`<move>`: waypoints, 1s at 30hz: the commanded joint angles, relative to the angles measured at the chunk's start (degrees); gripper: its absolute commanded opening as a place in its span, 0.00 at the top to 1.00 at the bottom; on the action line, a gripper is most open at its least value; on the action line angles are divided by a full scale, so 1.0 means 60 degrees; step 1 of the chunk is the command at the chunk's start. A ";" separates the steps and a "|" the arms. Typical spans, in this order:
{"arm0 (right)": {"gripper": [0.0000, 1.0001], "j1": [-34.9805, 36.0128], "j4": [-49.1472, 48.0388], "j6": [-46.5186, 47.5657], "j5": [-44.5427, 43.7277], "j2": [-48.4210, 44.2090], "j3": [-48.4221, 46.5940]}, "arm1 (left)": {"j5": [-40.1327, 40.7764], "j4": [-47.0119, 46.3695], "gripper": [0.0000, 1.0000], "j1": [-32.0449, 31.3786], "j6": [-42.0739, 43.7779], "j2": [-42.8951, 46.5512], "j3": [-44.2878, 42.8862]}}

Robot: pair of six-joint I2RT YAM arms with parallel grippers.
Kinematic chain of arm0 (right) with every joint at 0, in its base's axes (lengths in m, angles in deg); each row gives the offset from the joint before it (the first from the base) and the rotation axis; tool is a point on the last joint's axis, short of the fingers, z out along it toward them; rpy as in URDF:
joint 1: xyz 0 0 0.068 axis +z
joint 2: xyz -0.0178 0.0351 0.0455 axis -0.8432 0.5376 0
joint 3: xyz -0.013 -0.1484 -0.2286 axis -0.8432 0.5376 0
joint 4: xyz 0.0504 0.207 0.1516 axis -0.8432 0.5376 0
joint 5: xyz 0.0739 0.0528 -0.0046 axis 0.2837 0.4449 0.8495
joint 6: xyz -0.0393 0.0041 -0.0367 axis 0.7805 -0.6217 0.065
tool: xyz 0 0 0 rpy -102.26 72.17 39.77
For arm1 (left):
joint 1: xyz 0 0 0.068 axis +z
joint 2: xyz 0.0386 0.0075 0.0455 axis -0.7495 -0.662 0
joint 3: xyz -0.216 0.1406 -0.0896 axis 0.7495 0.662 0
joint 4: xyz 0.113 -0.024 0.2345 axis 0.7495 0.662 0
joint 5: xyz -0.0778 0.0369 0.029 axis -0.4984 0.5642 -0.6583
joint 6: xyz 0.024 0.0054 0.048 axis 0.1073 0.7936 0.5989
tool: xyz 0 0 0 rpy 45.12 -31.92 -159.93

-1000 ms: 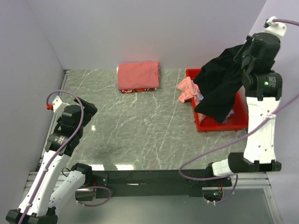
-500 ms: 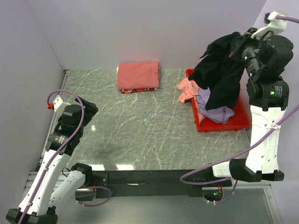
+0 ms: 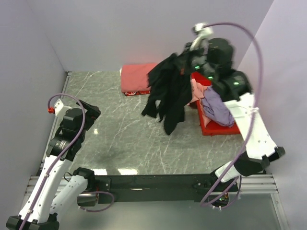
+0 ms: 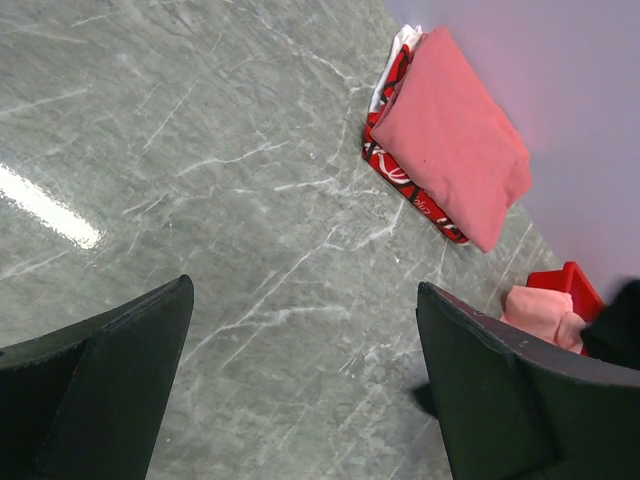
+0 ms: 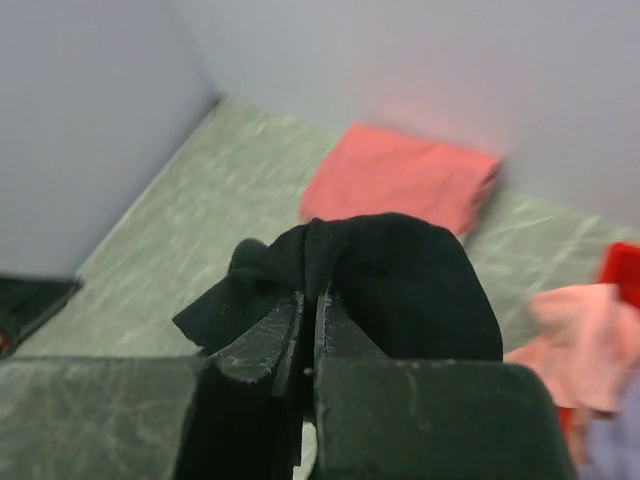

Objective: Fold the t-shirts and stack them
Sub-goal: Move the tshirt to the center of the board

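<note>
Now right gripper [image 5: 308,300] pinches a bunched fold of the black t-shirt [image 3: 168,93], which dangles below it over the table [image 3: 120,139], left gripper [image 4: 302,290] spread and idle; best to lower slowly so the cloth lays flat, not crumpled.

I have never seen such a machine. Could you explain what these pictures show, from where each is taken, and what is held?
These are two robot arms fixed at the near edge of a table. One picture comes from a camera above and behind them; the other two from a camera on each wrist. The right end effector is shut on a black t-shirt, which hangs above the table. The left end effector is open and empty. A folded coral-red t-shirt lies at the table's far edge. A red bin holds a pink t-shirt and a lavender t-shirt.
</note>
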 commanded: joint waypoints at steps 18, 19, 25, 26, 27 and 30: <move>0.33 0.1982 0.0450 -0.0877 -0.0641 0.6597 -0.2362 | -0.1523 -0.0284 0.01 -0.0018 -0.0354 -0.0662 0.1328; 0.26 0.1968 0.0494 -0.0805 -0.0729 0.6627 -0.2422 | -0.1772 -0.0460 0.01 -0.0018 -0.0236 -0.0895 0.1387; 0.13 0.1982 -0.0953 -0.0804 -0.1227 0.4437 0.0703 | -0.3224 -0.1866 0.01 -0.0033 0.0028 -0.1803 0.2339; 0.13 0.1982 -0.1376 -0.0833 -0.1344 0.4082 0.1161 | -0.3269 -0.2027 0.01 -0.0033 0.0014 -0.1892 0.2442; 0.13 0.1982 -0.1583 -0.0906 -0.1432 0.3760 0.1601 | -0.3327 -0.2275 0.01 -0.0033 0.0058 -0.1966 0.2617; 0.13 0.1997 -0.2185 -0.1504 -0.1623 0.2268 0.3271 | -0.3488 -0.2846 0.00 -0.0033 0.0160 -0.2244 0.2882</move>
